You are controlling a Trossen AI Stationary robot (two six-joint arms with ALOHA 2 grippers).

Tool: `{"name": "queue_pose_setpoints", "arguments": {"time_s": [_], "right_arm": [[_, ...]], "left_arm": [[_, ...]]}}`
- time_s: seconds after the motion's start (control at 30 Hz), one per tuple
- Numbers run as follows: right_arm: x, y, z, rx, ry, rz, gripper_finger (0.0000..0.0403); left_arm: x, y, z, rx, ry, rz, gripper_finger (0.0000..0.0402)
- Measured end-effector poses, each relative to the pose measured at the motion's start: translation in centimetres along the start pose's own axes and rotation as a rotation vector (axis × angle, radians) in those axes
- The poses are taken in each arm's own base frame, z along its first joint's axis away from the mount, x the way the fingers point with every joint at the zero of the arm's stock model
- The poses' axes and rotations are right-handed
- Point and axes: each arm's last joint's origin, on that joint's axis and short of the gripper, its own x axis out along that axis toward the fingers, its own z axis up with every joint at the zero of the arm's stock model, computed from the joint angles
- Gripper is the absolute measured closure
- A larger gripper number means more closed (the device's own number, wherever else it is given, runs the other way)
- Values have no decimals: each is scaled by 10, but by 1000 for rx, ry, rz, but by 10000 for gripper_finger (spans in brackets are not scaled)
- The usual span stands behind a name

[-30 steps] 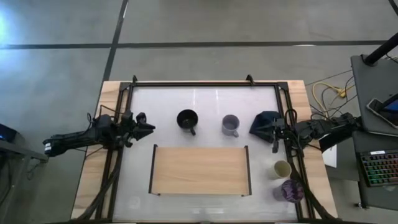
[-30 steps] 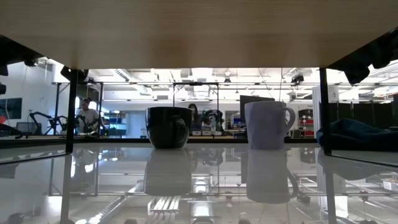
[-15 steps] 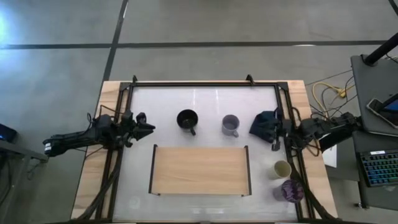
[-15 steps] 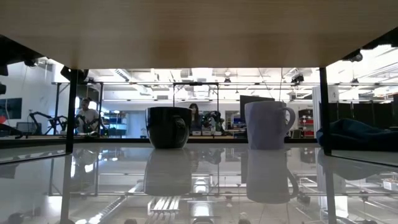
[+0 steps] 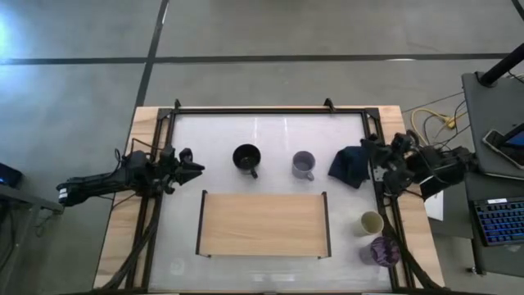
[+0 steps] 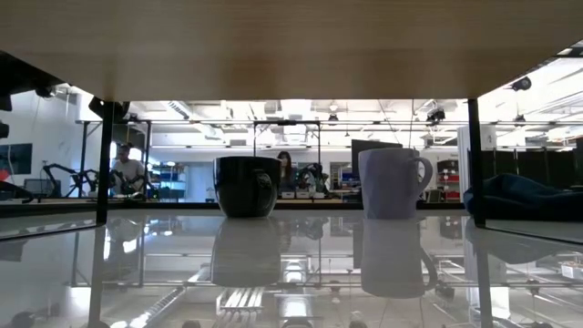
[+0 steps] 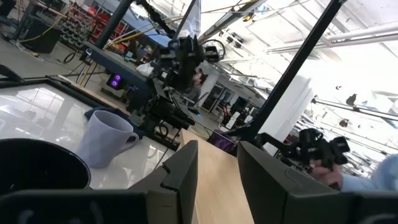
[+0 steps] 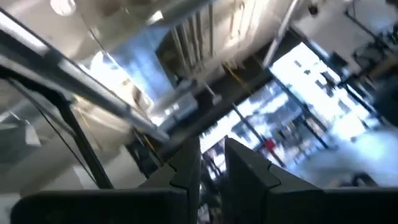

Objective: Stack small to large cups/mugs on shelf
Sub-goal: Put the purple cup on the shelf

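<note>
The black mug (image 5: 246, 157) and the grey-lavender mug (image 5: 304, 164) stand upright on the white tabletop, beyond the far edge of the light-wood shelf (image 5: 262, 224). Both show in the low view, the black mug (image 6: 247, 185) and the lavender mug (image 6: 392, 182). The cream cup (image 5: 372, 222) and the purple cup (image 5: 382, 251) stand at the table's right edge, near the front. My left gripper (image 5: 196, 167) is a little open and empty, left of the black mug. My right gripper (image 5: 370, 150) is a little open and empty, raised beside the dark blue cloth (image 5: 350, 164).
The black frame rails (image 5: 270, 111) run around the tabletop. The shelf's black brackets (image 5: 200, 223) stand at its short ends. The cloth lies right of the lavender mug. A keyboard and cables lie on a bench (image 5: 495, 221) beyond the table's right edge.
My right gripper has drawn back from the near side of the cloth toward the table's far right and has risen and tipped upward; it has left the low view's upper right corner. The mugs, cups and cloth stay where they were.
</note>
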Motion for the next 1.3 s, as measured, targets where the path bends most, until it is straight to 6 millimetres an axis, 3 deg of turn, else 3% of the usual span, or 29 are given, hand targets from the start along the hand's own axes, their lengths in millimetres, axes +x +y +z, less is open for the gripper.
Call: {"name": "queue_pose_setpoints", "arguments": {"time_s": [0.17, 0.37, 0.63, 0.9, 1.0, 1.1, 1.3], "right_arm": [[7, 3, 7, -4, -155, -87, 335], [20, 9, 8, -26, -213, -129, 335], [35, 18, 9, -189, -189, -170, 335], [47, 24, 6, -215, -130, -183, 335], [53, 30, 11, -255, -25, -205, 332], [57, 43, 31, -279, 243, -206, 322], [53, 60, 73, -317, 769, -502, 303]], "left_arm": [[0, 0, 0, 0, 1, 1, 301], [0, 0, 0, 0, -1, -1, 301], [0, 0, 0, 0, 0, 0, 301], [0, 0, 0, 0, 0, 0, 301], [0, 0, 0, 0, 0, 0, 301], [0, 0, 0, 0, 0, 0, 301], [0, 0, 0, 1, -1, -1, 301]]}}
